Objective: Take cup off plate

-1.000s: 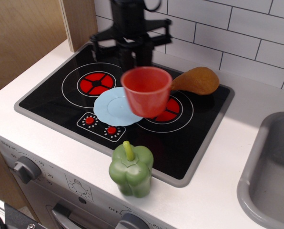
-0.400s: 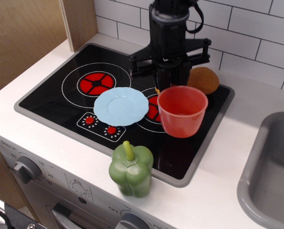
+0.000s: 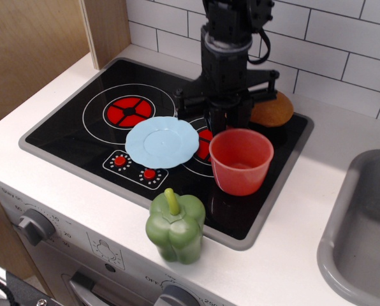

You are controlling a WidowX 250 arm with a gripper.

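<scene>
Hung nearly vertical over the back right of the stovetop (image 3: 81,137), black arm with a crossbar just above the gripper (image 3: 227,125). Reached down to the far rim of the cup (image 3: 240,160); could not tell whether clamped on that rim or parted, fingertips hidden behind it. Stood upright on the glossy black glass, cup off the plate (image 3: 162,141) and just to its right, near the stove's front right corner. Smooth red-orange plastic, round, tapered toward the base, open mouth up. Lay flat between the two red burners, thin pale blue disc with a wavy scalloped edge. Sat in front on the white counter, a lobed green pepper (image 3: 175,227); behind the arm, a brown rounded toy (image 3: 273,109).
</scene>
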